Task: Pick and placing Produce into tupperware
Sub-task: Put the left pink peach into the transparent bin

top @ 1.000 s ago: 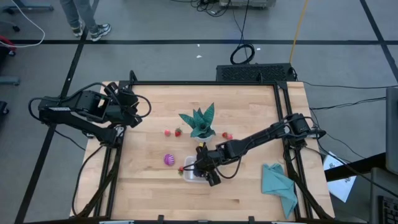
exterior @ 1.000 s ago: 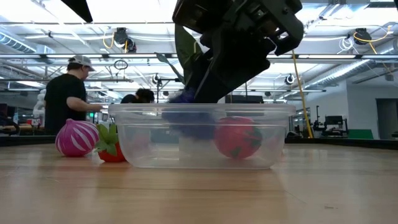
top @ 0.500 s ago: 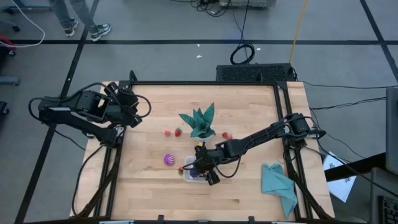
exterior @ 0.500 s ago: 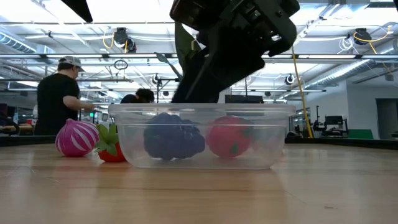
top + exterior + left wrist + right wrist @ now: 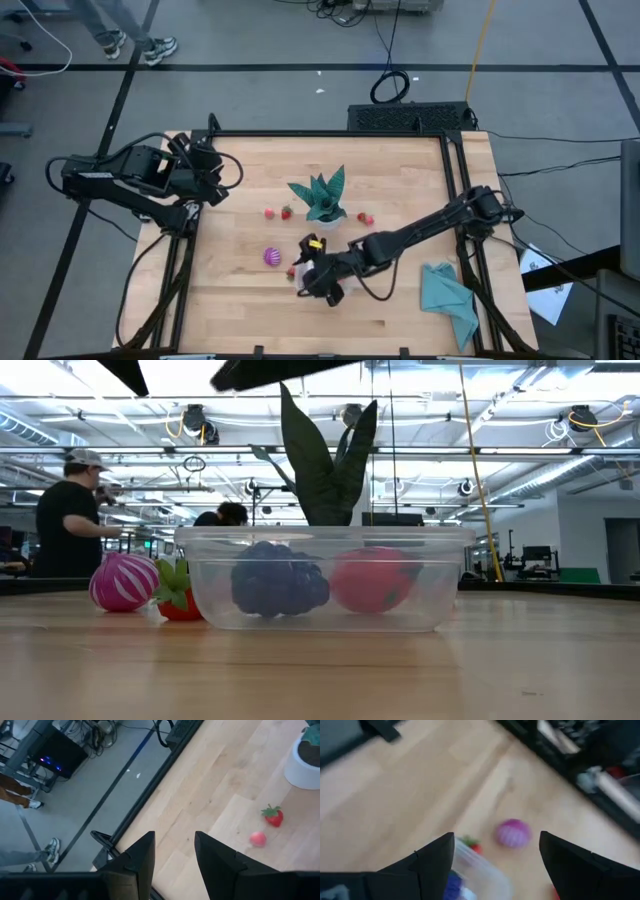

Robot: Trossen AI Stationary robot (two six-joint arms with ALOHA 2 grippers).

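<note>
The clear tupperware (image 5: 320, 580) stands on the table and holds a dark purple piece (image 5: 278, 578) and a larger red piece (image 5: 372, 580). Against its left side lies a strawberry (image 5: 178, 600), and a pink-purple ball (image 5: 124, 582) lies a little apart. My right gripper (image 5: 308, 280) hovers open above the container and hides most of it in the high view. In the right wrist view the ball (image 5: 512, 834) and the container's rim (image 5: 480, 875) show between its fingers. Two more small red pieces (image 5: 269, 212) (image 5: 287, 211) lie left of the plant, another (image 5: 366, 218) two to its right. My left gripper (image 5: 225, 175) waits at the far left corner, slightly open and empty.
A teal spiky plant in a white pot (image 5: 322, 198) stands just beyond the container. A teal cloth (image 5: 445, 295) lies at the near right. Bare wood stretches along the near edge and the left side. People stand in the room behind the table.
My right gripper has risen out of the container, leaving the low view, has shifted a little toward the table's left edge and has rolled. The dark purple piece, under its fingers a second ago, now rests on the container's floor beside the red piece.
</note>
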